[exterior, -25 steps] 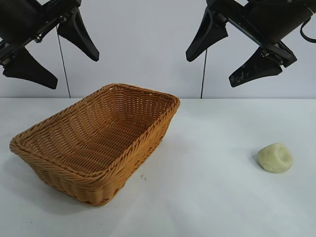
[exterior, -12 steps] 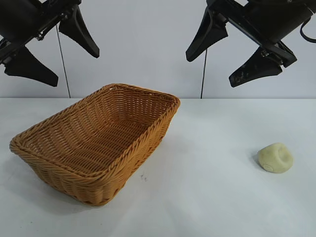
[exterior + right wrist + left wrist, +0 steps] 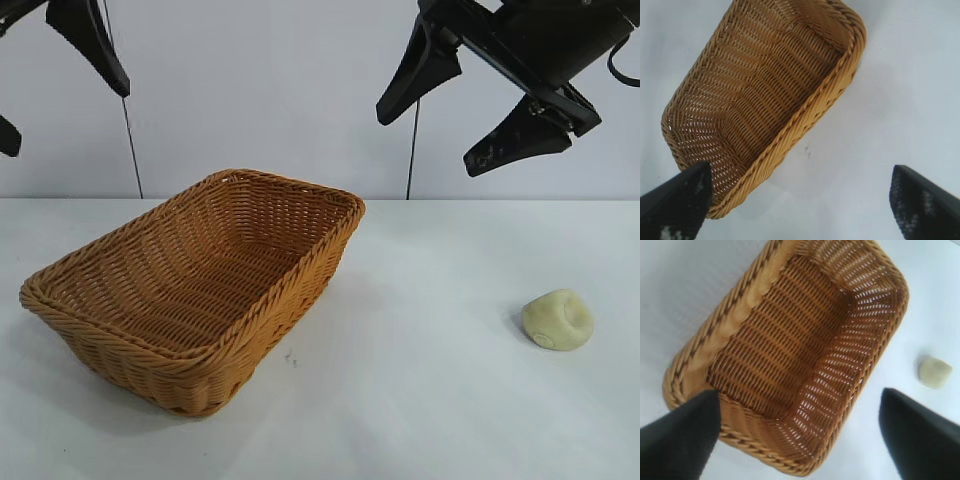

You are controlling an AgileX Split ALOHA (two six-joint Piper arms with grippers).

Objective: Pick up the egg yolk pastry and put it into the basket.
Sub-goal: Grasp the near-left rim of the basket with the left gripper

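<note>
We see the egg yolk pastry (image 3: 557, 320) alone on bare table (image 3: 430, 400), dent facing us, well apart from the basket (image 3: 190, 285) running diagonally, both left gripper (image 3: 55, 75) and right gripper (image 3: 455, 105) spread wide overhead.

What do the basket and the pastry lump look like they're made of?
Basket: woven wicker, golden-brown, slightly glossy, with visible interlaced strands and a braided rim. Egg yolk pastry: seemingly soft dough or a foam replica, pale yellow-cream and matte, with a smooth surface and a shallow dent.
</note>
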